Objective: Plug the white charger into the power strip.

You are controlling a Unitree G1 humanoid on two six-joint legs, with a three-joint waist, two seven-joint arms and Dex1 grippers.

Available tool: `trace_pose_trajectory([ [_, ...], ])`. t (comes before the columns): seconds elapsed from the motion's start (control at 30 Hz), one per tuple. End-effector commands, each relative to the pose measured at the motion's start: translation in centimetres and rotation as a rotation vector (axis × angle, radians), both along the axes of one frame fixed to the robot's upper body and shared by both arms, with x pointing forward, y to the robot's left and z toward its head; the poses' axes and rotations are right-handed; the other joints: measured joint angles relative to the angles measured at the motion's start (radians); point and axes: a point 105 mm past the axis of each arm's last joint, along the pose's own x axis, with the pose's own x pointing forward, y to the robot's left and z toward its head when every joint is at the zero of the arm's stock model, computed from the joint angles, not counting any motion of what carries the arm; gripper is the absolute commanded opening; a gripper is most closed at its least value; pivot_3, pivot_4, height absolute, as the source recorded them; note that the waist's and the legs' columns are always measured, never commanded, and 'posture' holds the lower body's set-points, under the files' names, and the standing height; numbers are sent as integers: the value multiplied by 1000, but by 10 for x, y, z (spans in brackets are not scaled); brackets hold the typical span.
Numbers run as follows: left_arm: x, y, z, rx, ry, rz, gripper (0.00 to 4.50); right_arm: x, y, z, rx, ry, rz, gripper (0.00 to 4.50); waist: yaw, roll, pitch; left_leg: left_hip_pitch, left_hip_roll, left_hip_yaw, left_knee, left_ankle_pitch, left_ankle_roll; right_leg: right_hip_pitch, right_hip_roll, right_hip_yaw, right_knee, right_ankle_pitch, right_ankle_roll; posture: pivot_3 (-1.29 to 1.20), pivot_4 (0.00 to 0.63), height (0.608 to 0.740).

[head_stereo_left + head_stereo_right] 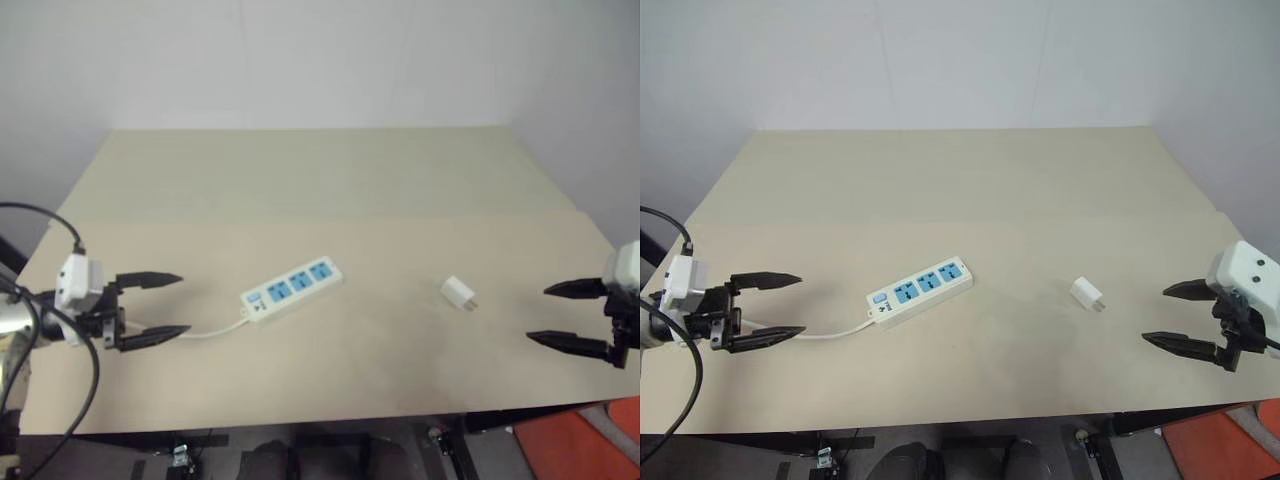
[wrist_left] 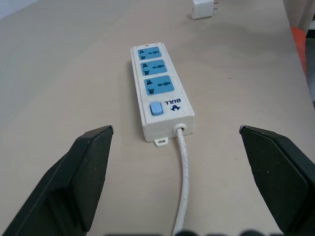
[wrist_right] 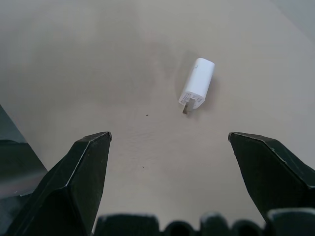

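Left eye view: left hand (image 1: 168, 308) hovering over the near left part of the desk (image 1: 330, 190), fingers spread wide, empty, aimed toward the power strip (image 1: 292, 289). Strip lying flat and slanted near the middle of the desk, outlet faces up, thin cord (image 1: 215, 330) trailing back toward the left hand. White charger (image 1: 458, 293) lying on its side, well apart from the strip on the strip's right, between it and the right hand (image 1: 555, 315). Right hand likewise wide open and holding nothing, near the desk's right edge.

Right eye view: same layout; charger untouched, neither hand in contact with anything.

Left wrist view: strip straight ahead between the two spread fingers (image 2: 78, 177), switch end and cord nearest, three blue outlets running away, charger beyond the far end.

Right wrist view: charger ahead of the parted fingers (image 3: 74, 182), prongs pointing back toward the hand, body resting flat on the desk.

Judged stage: opening step, nothing grasped, plugging not yet begun. Next move likely calls for reaching the right hand forward to close on the charger's white body, leaving the prongs free, then turning them downward over an outlet; left hand well placed to steady the strip's near end against sliding.
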Motion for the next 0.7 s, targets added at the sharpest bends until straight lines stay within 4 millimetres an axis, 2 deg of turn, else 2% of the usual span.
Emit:
trace_pose_trajectory([
  [0.03,0,-2,11,-6,-45,-8,4488,1,2,5,-6,-31,1,4500,1,0,0,0,0,0,0,0,0,0,0,0,0,0,0,0,150,740],
  [0.47,10,-12,11,-48,-47,4,4488,4,15,2,14,-104,-17,4500,2,0,0,0,0,0,0,0,0,1,0,0,0,0,0,0,150,740],
  [0.57,7,-16,2,-73,-33,17,4488,7,26,1,48,-148,-17,4500,1,0,0,0,0,0,0,0,0,1,0,0,0,0,0,0,150,740],
  [0.7,7,-30,-18,-149,-151,112,4488,9,38,-7,102,-169,-21,4500,1,0,0,1,0,0,0,0,0,1,0,0,0,0,0,0,150,740],
])
